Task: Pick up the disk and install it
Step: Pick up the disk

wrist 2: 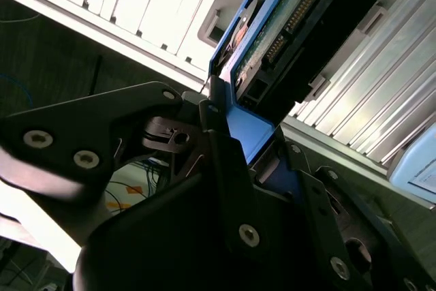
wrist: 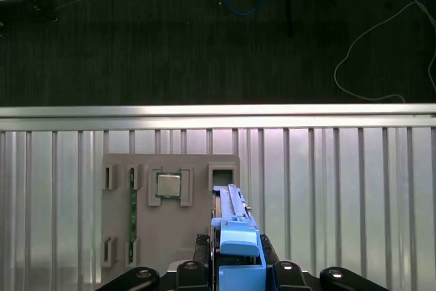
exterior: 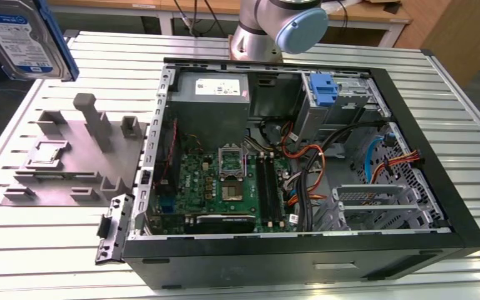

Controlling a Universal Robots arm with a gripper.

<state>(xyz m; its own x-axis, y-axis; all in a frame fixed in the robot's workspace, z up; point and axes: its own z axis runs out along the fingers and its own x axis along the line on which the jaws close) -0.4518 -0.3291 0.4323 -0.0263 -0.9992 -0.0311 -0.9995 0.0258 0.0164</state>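
My gripper (wrist: 237, 272) clamps the disk (exterior: 19, 37), at ten o'clock from the computer case (exterior: 290, 257); I'd carry it square, clear of the rim.

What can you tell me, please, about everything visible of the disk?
The disk is a flat silver drive with a white-and-blue label in a blue plastic carrier. In the exterior view it hangs tilted in the air at the exterior view's far left, clear of the table. The second wrist view shows its green circuit-board underside and connector pins. The end effector is shut on the carrier's blue end.
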